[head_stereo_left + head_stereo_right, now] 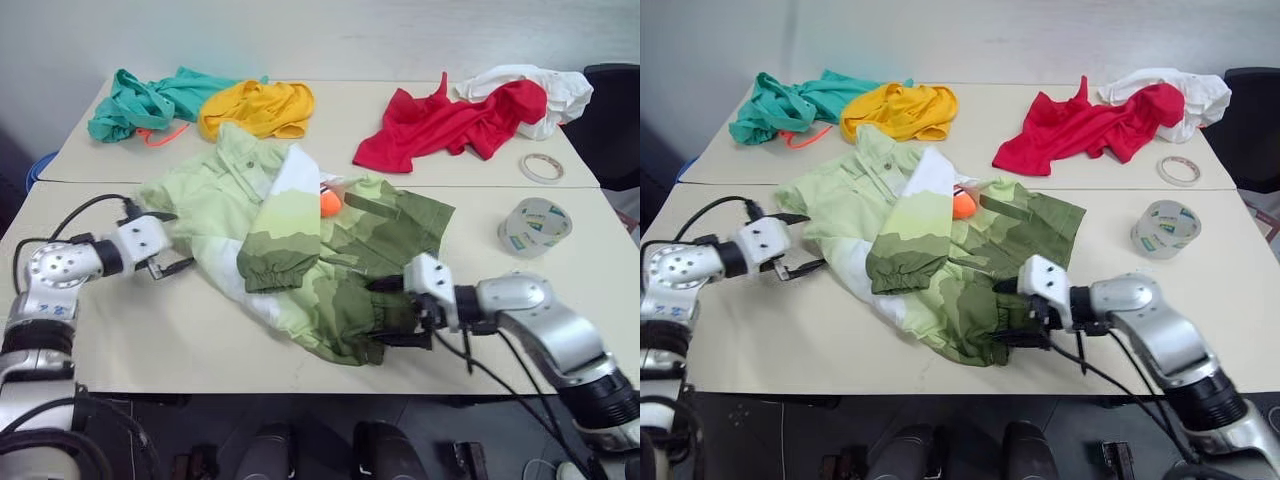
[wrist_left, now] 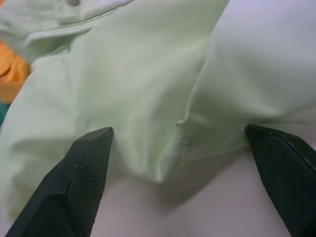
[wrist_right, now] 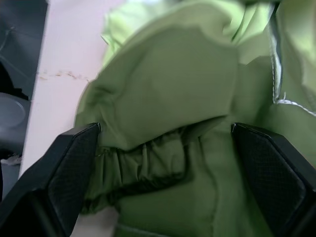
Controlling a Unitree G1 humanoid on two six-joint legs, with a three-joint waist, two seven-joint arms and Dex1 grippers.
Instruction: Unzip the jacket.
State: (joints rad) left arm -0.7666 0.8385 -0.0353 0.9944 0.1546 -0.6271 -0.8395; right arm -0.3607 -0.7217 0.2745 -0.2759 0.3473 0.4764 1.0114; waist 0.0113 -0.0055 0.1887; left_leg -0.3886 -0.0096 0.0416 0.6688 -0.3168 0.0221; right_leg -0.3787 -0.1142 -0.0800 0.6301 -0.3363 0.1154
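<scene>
Both head views look forward and down over the table (image 1: 180, 350), sharing the whole scene. Each wrist view sits close against the jacket (image 2: 148, 84), looking along its own end effector.

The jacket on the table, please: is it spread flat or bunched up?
Bunched up: the jacket lies crumpled, a sleeve cuff folded across its middle.

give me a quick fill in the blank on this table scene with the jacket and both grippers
1. Both grippers' fingers stand ____.
2. The left gripper is at the jacket's pale ____ side.
3. The right gripper is at its dark ____ part.
4. Behind the jacket, the garment beside the teal garment is ____.

Missing words: open; lime green; olive; yellow
</scene>
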